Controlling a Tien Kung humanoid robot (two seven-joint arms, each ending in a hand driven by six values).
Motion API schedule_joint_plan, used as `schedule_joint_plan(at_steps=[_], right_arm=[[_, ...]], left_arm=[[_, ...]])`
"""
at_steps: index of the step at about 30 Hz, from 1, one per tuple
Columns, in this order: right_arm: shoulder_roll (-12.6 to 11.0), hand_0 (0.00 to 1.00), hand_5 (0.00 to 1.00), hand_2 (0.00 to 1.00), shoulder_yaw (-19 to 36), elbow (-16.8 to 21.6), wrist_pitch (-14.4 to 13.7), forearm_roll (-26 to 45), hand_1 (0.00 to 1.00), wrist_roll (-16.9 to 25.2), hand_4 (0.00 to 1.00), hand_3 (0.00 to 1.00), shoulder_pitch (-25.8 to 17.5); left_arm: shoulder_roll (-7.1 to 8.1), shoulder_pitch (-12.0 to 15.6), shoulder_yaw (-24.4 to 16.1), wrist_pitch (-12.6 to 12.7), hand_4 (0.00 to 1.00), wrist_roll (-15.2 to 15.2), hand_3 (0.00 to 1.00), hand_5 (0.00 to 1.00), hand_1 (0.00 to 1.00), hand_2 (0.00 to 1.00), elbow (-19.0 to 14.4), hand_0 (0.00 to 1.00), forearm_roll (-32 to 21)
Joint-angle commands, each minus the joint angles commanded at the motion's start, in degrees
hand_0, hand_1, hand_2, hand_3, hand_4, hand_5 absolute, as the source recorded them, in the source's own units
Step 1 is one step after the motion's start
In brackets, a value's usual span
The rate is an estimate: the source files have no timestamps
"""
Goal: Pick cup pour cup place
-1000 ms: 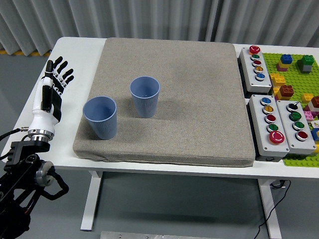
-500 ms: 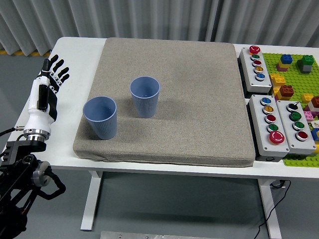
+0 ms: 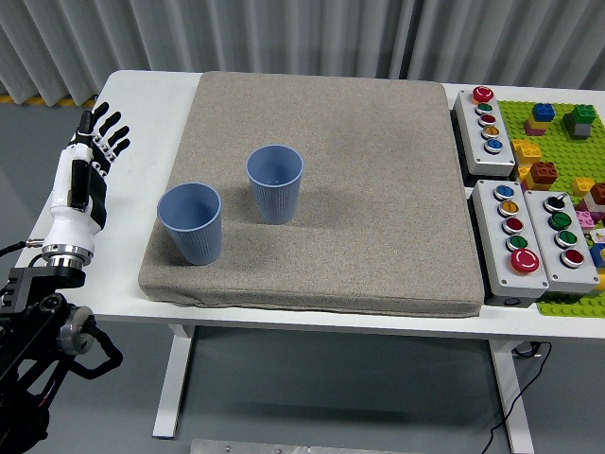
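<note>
Here, two blue ribbed cups stand upright and apart on a grey mat (image 3: pixel 378 189) on the white bench (image 3: pixel 142 104): the near-left cup (image 3: pixel 190 222) and the far cup (image 3: pixel 274 183). To grasp well, the left hand (image 3: pixel 88 161) should approach the near-left cup sideways, wrapping mid-wall. It hovers at the bench's left edge, fingers (image 3: pixel 112 128) released, extended, holding nothing.

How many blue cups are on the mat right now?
2. The near-left cup stands upright near the grey mat's left edge; the second cup stands upright just right of it and farther back. Neither is held, and nothing hides another.
</note>
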Motion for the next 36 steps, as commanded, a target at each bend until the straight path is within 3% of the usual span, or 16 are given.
schedule_joint_plan(at_steps=[36], right_arm=[[-0.07,0.640,0.002,0.505,-0.93,-0.21,-0.74,2.01,0.599,0.57,0.002,0.571,0.30]], left_arm=[[-0.11,-0.63,0.21,0.43,0.858,0.40,0.916,0.998,0.848,0.903,-0.25,0.839,-0.09]])
